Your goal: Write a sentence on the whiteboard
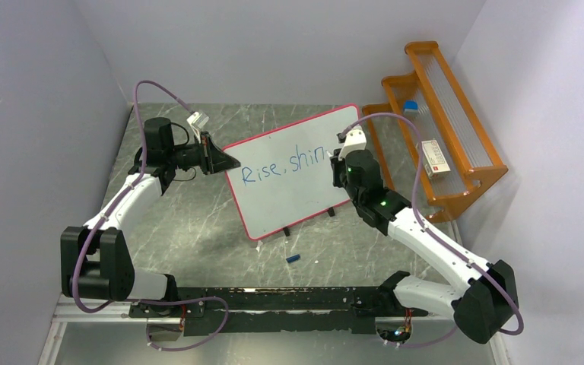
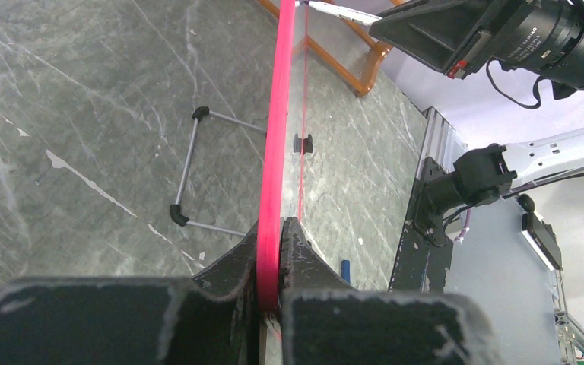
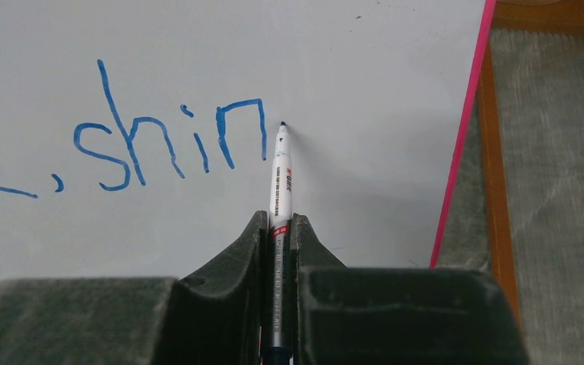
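The whiteboard (image 1: pixel 289 182), white with a thin pink-red frame and two small black feet, stands tilted in the middle of the table. The sentence (image 1: pixel 281 166) in blue reads "Rise, shin" in one line; the right wrist view shows "shin" (image 3: pixel 171 144). My left gripper (image 1: pixel 226 161) is shut on the board's left edge, the pink frame (image 2: pixel 275 167) between its fingers. My right gripper (image 1: pixel 338 158) is shut on a white marker (image 3: pixel 280 182), whose tip sits at the board surface just right of the "n".
An orange wire rack (image 1: pixel 437 129) stands at the right behind the board, with a small box (image 1: pixel 434 158) and a blue item on it. A blue marker cap (image 1: pixel 293 259) lies on the table in front of the board. A wire stand (image 2: pixel 190 171) is behind the board.
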Available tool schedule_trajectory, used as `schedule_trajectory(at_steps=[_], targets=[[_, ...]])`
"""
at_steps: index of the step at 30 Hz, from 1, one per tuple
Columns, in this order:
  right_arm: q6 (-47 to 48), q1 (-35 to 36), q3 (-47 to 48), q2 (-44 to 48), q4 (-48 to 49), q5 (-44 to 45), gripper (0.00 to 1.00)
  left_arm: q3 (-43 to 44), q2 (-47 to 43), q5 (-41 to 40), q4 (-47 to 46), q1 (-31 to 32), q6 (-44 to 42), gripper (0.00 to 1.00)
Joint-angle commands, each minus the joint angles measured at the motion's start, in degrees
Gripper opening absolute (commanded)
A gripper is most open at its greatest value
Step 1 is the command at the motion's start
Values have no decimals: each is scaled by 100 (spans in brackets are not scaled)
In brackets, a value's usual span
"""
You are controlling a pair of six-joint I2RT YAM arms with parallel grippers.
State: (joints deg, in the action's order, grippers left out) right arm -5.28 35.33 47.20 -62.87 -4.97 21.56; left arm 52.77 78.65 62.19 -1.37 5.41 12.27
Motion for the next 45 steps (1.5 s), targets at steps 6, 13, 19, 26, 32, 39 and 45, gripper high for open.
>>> schedule_trajectory(at_steps=[6, 13, 19, 26, 32, 39, 45], targets=[[62, -196, 123, -62, 104, -65, 0, -126, 199, -565, 535, 145, -656, 5], [105, -284, 140, -24, 75, -12, 0, -118, 211, -554, 542, 145, -656, 5], [130, -314, 158, -45, 122, 38, 0, -126, 211, -550, 533, 145, -649, 5], [192, -325, 233, -76, 179, 108, 0, -118, 205, -543, 543, 145, -656, 5], [233, -338, 289, -111, 263, 96, 0, -119, 211, -548, 552, 145, -664, 5], [262, -343, 351, -163, 291, -139, 0, -118, 210, -565, 565, 145, -674, 5], [231, -343, 310, -185, 210, -338, 0, -118, 211, -547, 544, 145, -658, 5]])
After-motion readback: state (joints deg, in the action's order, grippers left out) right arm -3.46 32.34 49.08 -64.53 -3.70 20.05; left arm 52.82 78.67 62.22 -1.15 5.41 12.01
